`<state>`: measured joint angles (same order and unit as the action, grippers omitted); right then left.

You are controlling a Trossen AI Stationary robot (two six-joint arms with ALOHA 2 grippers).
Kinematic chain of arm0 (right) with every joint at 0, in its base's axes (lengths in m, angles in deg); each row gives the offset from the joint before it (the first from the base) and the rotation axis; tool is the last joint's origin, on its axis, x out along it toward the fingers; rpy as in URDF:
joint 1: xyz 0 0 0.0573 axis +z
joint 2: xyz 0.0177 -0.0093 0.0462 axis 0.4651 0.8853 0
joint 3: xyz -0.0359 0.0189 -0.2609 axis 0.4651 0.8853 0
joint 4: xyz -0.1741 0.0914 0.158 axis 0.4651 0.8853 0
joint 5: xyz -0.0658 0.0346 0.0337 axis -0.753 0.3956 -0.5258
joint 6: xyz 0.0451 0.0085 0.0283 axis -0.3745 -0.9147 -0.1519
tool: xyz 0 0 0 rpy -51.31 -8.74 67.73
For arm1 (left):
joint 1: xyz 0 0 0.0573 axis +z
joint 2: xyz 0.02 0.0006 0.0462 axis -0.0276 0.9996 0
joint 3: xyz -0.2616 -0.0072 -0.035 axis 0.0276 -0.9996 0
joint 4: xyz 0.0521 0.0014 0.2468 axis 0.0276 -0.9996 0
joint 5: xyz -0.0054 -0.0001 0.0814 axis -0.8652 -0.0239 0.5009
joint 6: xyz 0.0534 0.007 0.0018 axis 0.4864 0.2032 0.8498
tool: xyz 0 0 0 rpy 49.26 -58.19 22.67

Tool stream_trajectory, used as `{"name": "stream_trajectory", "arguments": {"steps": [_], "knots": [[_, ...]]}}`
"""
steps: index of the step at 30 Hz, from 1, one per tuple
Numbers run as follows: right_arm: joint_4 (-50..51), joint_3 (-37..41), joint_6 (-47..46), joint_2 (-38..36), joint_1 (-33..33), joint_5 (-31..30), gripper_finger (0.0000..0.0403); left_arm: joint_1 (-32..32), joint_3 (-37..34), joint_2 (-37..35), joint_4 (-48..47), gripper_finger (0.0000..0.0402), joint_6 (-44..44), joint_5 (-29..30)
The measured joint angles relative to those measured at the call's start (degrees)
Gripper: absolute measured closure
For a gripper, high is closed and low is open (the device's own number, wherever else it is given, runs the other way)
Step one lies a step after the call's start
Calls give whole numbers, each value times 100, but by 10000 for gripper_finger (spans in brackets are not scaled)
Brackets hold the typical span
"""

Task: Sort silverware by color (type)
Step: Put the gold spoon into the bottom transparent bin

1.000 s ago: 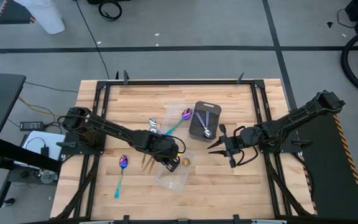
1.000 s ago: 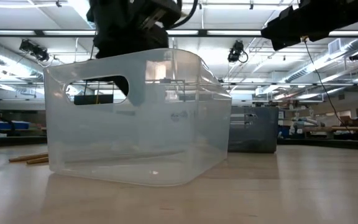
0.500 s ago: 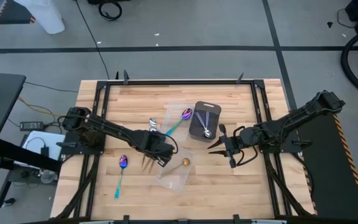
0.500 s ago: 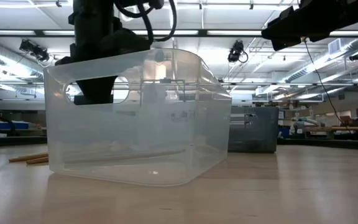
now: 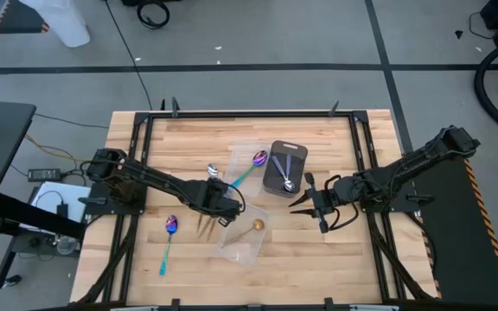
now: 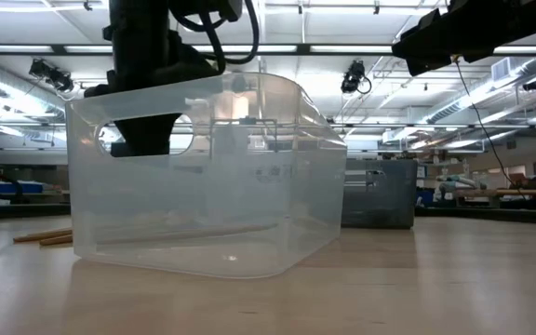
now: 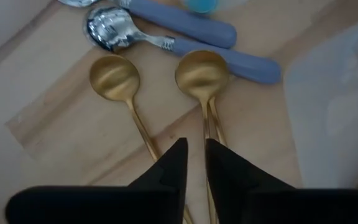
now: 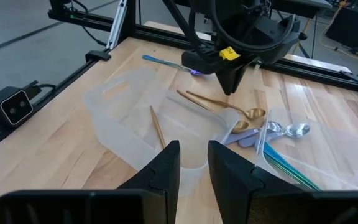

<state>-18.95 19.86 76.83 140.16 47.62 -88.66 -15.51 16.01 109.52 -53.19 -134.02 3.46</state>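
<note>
While the left gripper (image 7: 192, 163) hangs nearly closed and empty over the gold spoons (image 7: 201, 78) lying left of the clear tray (image 5: 242, 244), their handles run lengthwise under its fingertips, so it's closer than the slightly open right gripper (image 5: 305, 206).

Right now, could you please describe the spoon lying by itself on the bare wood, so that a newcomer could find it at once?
On the wooden table, look to the left arm's side, just beyond the three gold spoons by the left claw. The spoon lies alone on bare wood. It has an iridescent purple-blue bowl and a teal handle and touches nothing, unlike its twin by the dark grey tray.
</note>
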Motion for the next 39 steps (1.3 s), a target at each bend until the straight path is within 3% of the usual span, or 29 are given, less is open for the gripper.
{"name": "stream_trajectory", "arguments": {"steps": [8,17,28,32,39], "knots": [[0,0,-3,0,0,4,309,-3,-56,9,35,285,-4,237],[-26,0,7,0,37,-4,309,19,-933,11,454,283,-179,315],[-37,0,16,0,37,-22,309,364,-1675,-27,1390,285,-222,-57],[-37,0,16,0,37,-22,309,436,-1711,-25,1469,305,-160,-196],[-37,0,16,0,37,-22,309,444,-1717,-55,1615,384,-33,-296]]}}
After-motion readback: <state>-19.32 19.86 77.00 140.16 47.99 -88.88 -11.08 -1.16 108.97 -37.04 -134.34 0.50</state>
